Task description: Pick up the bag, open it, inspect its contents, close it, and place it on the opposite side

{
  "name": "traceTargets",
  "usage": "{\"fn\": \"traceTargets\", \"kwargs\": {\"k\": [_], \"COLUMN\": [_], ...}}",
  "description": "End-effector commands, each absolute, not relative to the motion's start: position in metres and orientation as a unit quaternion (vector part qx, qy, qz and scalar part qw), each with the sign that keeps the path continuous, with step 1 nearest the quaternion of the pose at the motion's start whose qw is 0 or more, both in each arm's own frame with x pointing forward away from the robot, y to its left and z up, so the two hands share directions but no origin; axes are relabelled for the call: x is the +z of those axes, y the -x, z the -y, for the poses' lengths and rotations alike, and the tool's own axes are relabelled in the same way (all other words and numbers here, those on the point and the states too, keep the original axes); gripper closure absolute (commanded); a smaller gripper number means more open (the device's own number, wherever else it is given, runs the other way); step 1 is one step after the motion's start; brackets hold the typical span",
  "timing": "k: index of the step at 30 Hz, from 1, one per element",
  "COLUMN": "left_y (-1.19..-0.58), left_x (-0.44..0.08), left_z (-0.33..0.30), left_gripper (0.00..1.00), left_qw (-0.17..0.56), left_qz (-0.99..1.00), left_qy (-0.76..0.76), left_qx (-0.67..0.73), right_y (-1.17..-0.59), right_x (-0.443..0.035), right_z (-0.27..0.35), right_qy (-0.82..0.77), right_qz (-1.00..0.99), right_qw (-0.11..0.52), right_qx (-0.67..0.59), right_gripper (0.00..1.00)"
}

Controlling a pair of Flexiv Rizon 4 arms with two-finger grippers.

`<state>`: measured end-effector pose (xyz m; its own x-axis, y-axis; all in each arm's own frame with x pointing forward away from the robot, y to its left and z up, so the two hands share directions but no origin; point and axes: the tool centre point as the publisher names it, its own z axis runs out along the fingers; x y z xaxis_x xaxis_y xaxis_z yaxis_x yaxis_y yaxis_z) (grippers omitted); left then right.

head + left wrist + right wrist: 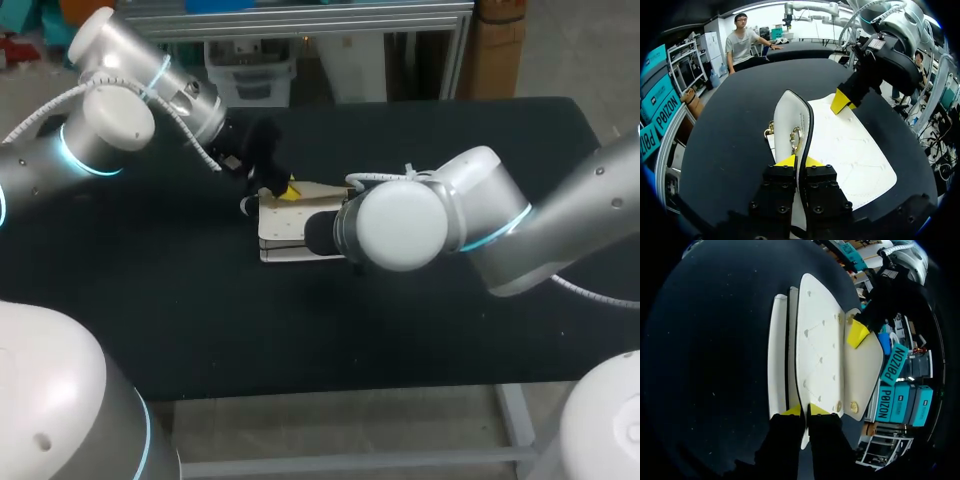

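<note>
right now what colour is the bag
White bag with black edging; clearest in left wrist view.

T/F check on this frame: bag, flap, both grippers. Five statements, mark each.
1. The white bag rests on the black table. True.
2. The left gripper is open and clear of the bag. False: it is shut on the bag's flap.
3. The flap lies flat and closed. False: it stands raised on edge.
4. The right gripper is shut on the white bag, at its edge. True.
5. The flap bears gold fittings. True.
</note>
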<state>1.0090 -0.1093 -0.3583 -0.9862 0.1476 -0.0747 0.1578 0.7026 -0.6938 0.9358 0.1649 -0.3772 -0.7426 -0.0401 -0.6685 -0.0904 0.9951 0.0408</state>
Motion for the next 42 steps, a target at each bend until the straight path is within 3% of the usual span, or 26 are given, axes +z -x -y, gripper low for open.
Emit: {"fn": "traceTargets", "kwargs": {"k": [1,3,4,5,6,26,32,34,36,37,38,42], "left_y": [-1.001,-1.0,-0.999,-0.998,-0.996,-1.021,-1.038,-1.04,-1.04,-1.041,-1.041,-1.039], "left_x": [-0.367,-0.365,-0.365,-0.366,-0.366,-0.331,-0.332,-0.332,-0.331,-0.331,-0.331,-0.33], "left_z": [0.109,0.107,0.106,0.106,0.106,0.112,0.116,0.116,0.115,0.113,0.112,0.103], "left_gripper": [1.0,0.52,0.16,0.02,0.0,0.0,0.21,0.51,0.62,0.8,0.91,0.88], "left_qw": [0.06,0.063,0.071,0.075,0.076,0.169,0.16,0.153,0.153,0.153,0.152,0.153], "left_qz": [-0.92,-0.922,-0.924,-0.923,-0.922,-0.908,-0.919,-0.921,-0.922,-0.923,-0.923,-0.924], "left_qy": [-0.061,-0.065,-0.066,-0.072,-0.076,-0.068,-0.056,-0.052,-0.051,-0.05,-0.051,-0.05], "left_qx": [-0.382,-0.376,-0.37,-0.371,-0.371,-0.378,-0.356,-0.356,-0.351,-0.351,-0.35,-0.348], "right_y": [-0.938,-0.938,-0.938,-0.938,-0.938,-0.938,-0.938,-0.938,-0.938,-0.938,-0.938,-0.938], "right_x": [-0.379,-0.379,-0.379,-0.379,-0.379,-0.379,-0.379,-0.379,-0.379,-0.379,-0.379,-0.379], "right_z": [-0.167,-0.167,-0.167,-0.167,-0.167,-0.167,-0.167,-0.167,-0.167,-0.167,-0.167,-0.167], "right_qy": [0.035,0.035,0.035,0.035,0.035,0.035,0.035,0.035,0.035,0.035,0.035,0.035], "right_qz": [-0.932,-0.932,-0.932,-0.932,-0.932,-0.932,-0.932,-0.932,-0.932,-0.932,-0.932,-0.932], "right_qw": [0.358,0.358,0.358,0.358,0.358,0.358,0.358,0.358,0.358,0.358,0.358,0.358], "right_qx": [0.035,0.035,0.035,0.035,0.035,0.035,0.035,0.035,0.035,0.035,0.035,0.035], "right_gripper": [1.0,1.0,1.0,1.0,1.0,1.0,1.0,1.0,1.0,1.0,1.0,1.0]}}
